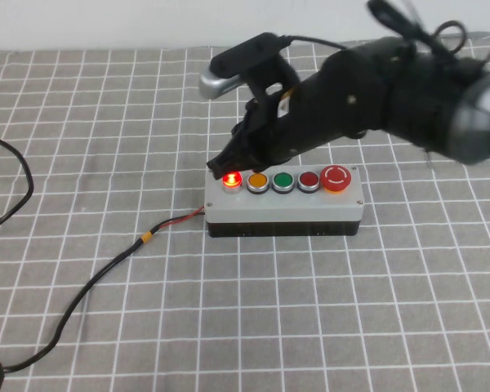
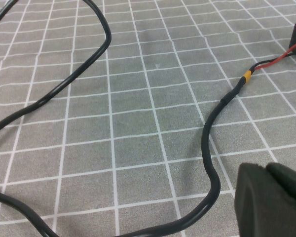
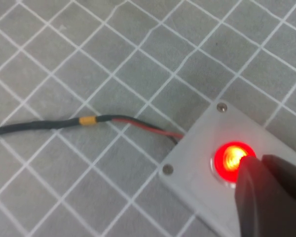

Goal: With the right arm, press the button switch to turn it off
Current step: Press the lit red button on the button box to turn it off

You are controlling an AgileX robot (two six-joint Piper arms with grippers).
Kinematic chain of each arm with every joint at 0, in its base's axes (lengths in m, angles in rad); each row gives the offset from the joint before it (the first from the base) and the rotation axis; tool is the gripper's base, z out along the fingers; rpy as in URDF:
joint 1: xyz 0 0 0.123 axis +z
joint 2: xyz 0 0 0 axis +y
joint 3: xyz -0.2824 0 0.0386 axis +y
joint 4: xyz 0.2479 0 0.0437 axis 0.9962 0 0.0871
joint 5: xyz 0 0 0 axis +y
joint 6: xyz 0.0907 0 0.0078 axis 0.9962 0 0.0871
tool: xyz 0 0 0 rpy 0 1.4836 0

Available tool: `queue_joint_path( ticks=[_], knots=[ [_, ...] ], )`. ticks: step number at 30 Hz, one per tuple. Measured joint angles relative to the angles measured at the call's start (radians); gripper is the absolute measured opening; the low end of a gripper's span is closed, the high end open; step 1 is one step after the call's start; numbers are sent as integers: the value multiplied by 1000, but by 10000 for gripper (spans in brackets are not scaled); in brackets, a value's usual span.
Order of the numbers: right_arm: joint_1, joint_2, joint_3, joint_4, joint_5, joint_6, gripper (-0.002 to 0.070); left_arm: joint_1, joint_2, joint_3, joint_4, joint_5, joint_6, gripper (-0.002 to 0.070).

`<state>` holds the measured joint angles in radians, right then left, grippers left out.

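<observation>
The right claw (image 1: 226, 169) is drawn narrow, its two fingers together with no gap we can see. Its tip sits over the lit button (image 1: 231, 180). In the right wrist view the tip covers that button's near edge, but we cannot tell whether it is touching or a hair above. The button glows red, so we judge the switch is not yet off.

The move turns on one relation: the button lies straight under the tip, so the press wants a short push down and little sideways travel. The arm reaches in from 2 o'clock. The button is at the 9 o'clock end of the box (image 1: 284, 214), first in a row running 9 to 3 o'clock. Next to it is the amber button (image 1: 257, 181), which a drift toward 3 o'clock would hit. Beyond that are a green one, a dark red one and the stop knob (image 1: 336, 177).

The box sits near the table's middle on a grey checked cloth (image 1: 376, 310). A cable (image 1: 106, 273) leaves its 9 o'clock end toward 8 o'clock, clear of the press.

The left claw (image 2: 274, 200) is parked above that cable, well away; we cannot tell how it is set.
</observation>
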<state>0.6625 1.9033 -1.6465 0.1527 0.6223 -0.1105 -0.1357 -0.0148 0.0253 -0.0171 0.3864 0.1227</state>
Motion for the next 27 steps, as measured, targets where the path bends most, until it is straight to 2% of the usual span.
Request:
queue_joint_path(
  ticks=[8, 27],
  knots=[
    [0, 111, -76, -3, 0, 0, -16, 0, 0, 0, 0, 0, 0, -3],
    [0, 185, -101, -30, -19, 0, -16, 0, 0, 0, 0, 0, 0, -3]
  ],
)
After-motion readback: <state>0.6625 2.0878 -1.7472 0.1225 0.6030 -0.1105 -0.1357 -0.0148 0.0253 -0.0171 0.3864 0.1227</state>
